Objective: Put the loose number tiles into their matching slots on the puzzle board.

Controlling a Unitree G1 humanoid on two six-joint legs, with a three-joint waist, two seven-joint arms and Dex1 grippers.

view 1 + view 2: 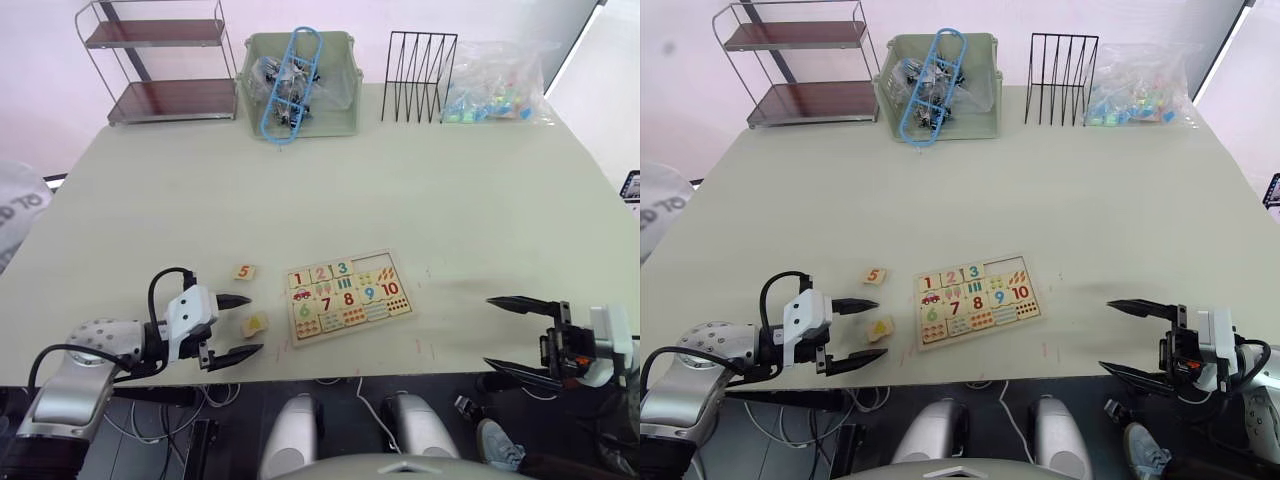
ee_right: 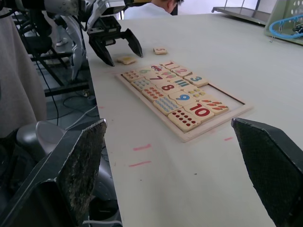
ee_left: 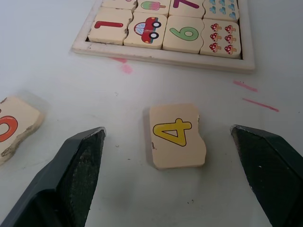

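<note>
The puzzle board (image 1: 400, 312) lies near the table's front edge, with tiles 1, 2 and 3 seated in its top row. Two slots (image 1: 376, 265) at the right end of that row are empty. A loose tile with a yellow 4 (image 3: 177, 137) rests flat on the table between the spread fingers of my left gripper (image 1: 256, 323), which is open and not touching it. Another loose tile, with an orange 5 (image 1: 243, 271), lies just beyond it, left of the board. My right gripper (image 1: 489, 331) hangs open and empty to the right of the board, by the table's front edge.
Along the back stand a metal shelf (image 1: 160, 60), a pale green bin (image 1: 345, 120) holding a blue frame, a black wire rack (image 1: 418, 78) and a bag of colourful plastic pieces (image 1: 495, 85). Pink marks (image 3: 251, 92) dot the table near the board.
</note>
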